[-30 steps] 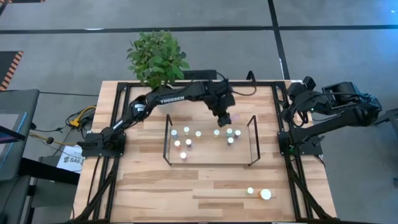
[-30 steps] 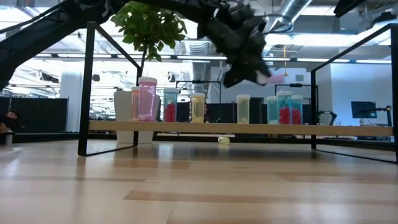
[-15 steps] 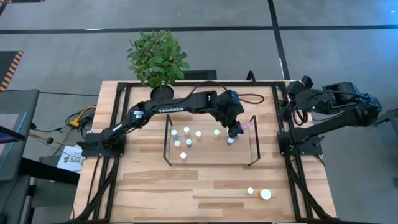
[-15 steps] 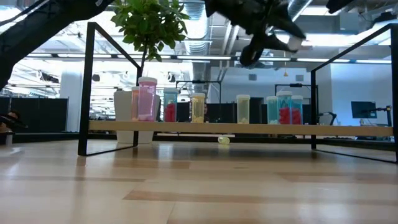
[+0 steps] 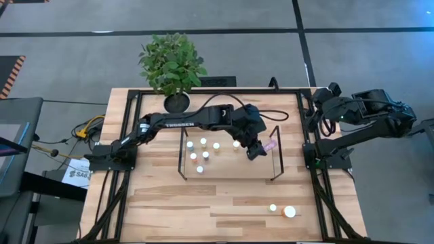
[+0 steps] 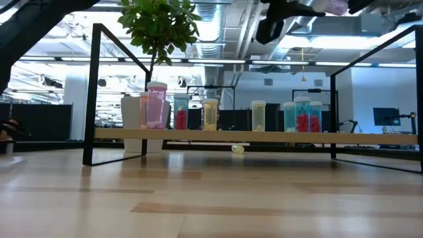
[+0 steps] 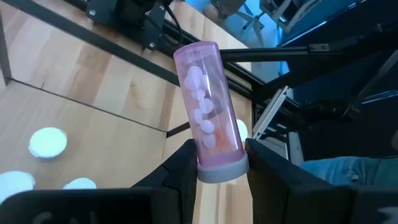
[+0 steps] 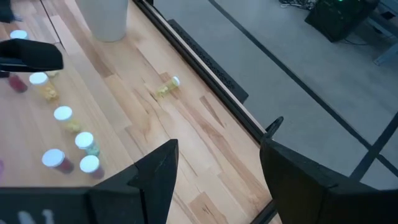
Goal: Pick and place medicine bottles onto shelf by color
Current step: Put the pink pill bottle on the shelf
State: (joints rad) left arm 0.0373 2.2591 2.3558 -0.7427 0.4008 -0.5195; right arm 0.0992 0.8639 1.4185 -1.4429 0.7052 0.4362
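Observation:
My left gripper [image 5: 260,148] is high over the right end of the shelf [image 5: 227,175], shut on a pink medicine bottle [image 7: 208,107]. This bottle also shows at the top of the low view [image 6: 336,6]. Several bottles [image 5: 203,146] with white caps stand upright on the shelf's wooden platform [image 6: 251,135]. Two more bottles, one of them wider [image 5: 290,211], stand near the table's front right. My right gripper [image 8: 217,171] is open and empty, folded back at the table's right edge [image 5: 324,107]. My left gripper pinches the pink bottle between its two fingers at its capped end [image 7: 222,169], one finger [image 7: 180,174] on each side. The body sticks out past the fingertips toward the table's right. The bottle is lifted clear, lying roughly level above the shelf.
A potted plant [image 5: 172,62] stands at the far left of the table. A yellow bottle [image 8: 166,87] lies on its side on the table behind the shelf. Black wire frames [image 5: 274,152] rise at the shelf's two short ends. A black frame [image 6: 96,92] surrounds the table.
My left gripper, shut on the pink bottle, has swung from the shelf's far side toward its right end and has risen well above the standing bottles, carrying the bottle up with it.

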